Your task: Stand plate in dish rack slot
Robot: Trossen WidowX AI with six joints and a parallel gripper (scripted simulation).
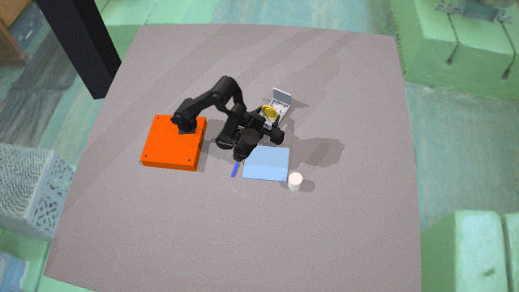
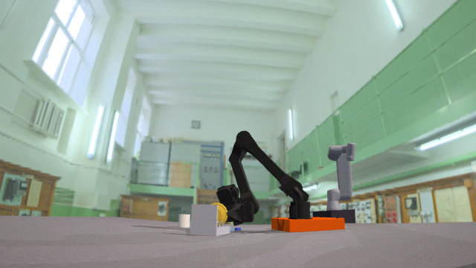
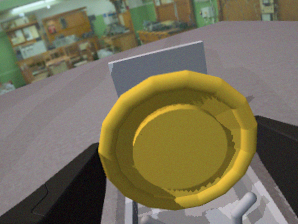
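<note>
The yellow plate (image 1: 269, 111) (image 2: 222, 212) (image 3: 178, 137) stands upright on edge, facing the wrist camera. My gripper (image 1: 268, 121) (image 3: 176, 137) is shut on it, a black finger on each side of its rim. The plate hangs over the grey dish rack (image 1: 282, 98) (image 2: 205, 220) (image 3: 158, 70), right above the rack's rails (image 3: 241, 213). In the exterior view the rack's wall hides the plate's left part. I cannot tell whether the plate touches the rails.
The arm stands on an orange base (image 1: 170, 143) (image 2: 309, 223). A light blue mat (image 1: 268, 163) lies in front of the rack, with a white cup (image 1: 295, 181) (image 2: 184, 220) at its corner and a small blue utensil (image 1: 234, 169) to its left.
</note>
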